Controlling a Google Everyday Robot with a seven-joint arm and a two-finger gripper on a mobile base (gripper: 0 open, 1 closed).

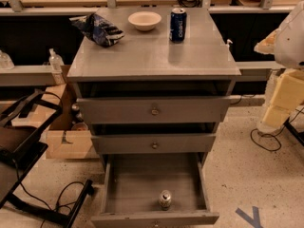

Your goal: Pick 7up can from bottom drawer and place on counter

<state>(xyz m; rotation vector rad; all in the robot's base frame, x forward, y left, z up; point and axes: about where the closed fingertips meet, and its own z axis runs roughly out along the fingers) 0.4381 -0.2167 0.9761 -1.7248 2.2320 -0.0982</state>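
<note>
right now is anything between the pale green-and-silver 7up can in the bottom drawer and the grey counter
Nothing covers the 7up can in the open bottom drawer. Rising to the counter it must clear two shallower grey drawer fronts. A dark blue can, cream bowl and crumpled bag sit toward its back. The gripper is at the right edge.

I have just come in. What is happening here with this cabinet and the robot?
A robot is to fetch a drink can from the cabinet. The bottom drawer is pulled open, and the 7up can stands upright inside it, near the front. The counter already carries a blue can, a bowl and a crumpled snack bag. The gripper is at the right edge, beside the cabinet, well apart from the 7up can.
</note>
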